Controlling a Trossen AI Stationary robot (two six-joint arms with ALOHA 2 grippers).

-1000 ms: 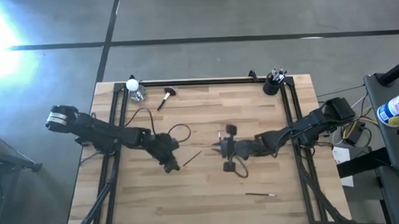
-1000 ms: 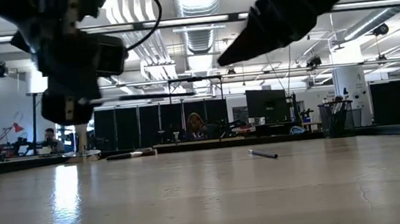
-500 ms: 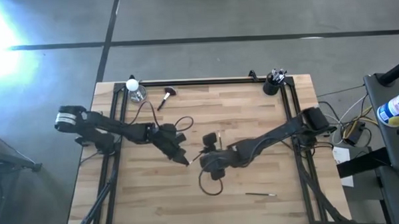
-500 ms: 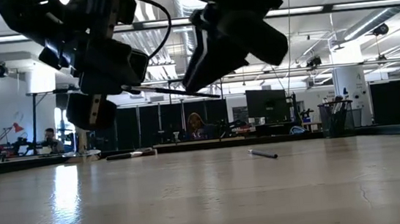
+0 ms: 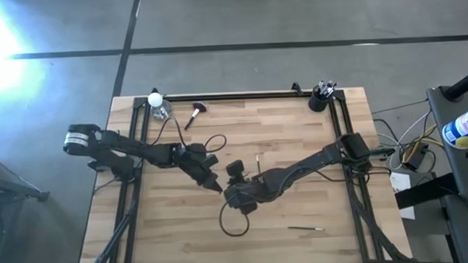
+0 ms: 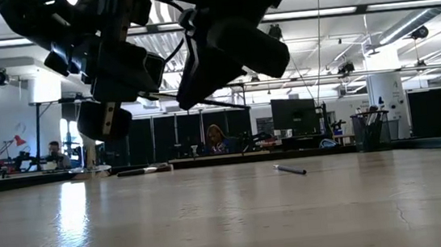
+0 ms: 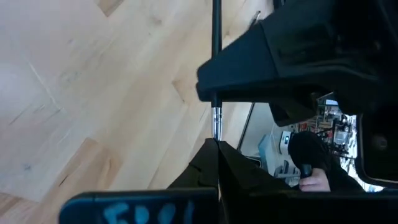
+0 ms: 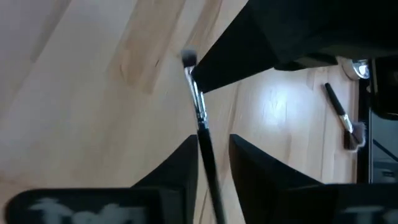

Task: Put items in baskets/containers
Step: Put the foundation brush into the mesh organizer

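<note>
My left gripper [image 5: 215,184] [image 7: 216,144] is shut on a thin dark brush [image 6: 217,103] and holds it above the table's middle. My right gripper [image 5: 228,196] [image 8: 211,140] is open. Its two fingers stand on either side of that brush's shaft [image 8: 204,134], and I cannot tell whether they touch it. Another thin brush [image 5: 306,228] [image 6: 289,169] lies flat near the table's near edge. The black-handled fluffy brush [image 5: 194,115] [image 8: 341,115] lies near the far edge. The black cup [image 5: 319,100] stands in the far right corner with several brushes in it. My left gripper pinches the thin brush between its two fingers at the silver ferrule end [image 7: 216,121], close to the dark tip [image 8: 188,59]. The brush is lifted clear of the table and lies about level, its handle reaching toward my right gripper.
A clear bottle with a white ball top [image 5: 157,105] stands in the far left corner. A black rail [image 5: 233,95] runs along the far edge, with frame bars down both sides. Loose cables hang from both wrists. Bare wood lies toward the near edge.
My right gripper has moved toward the table's left, coming to the brush until its fingers stand on either side of the shaft. My left gripper has shifted a little toward the table's right and far edge, then kept still with the brush.
</note>
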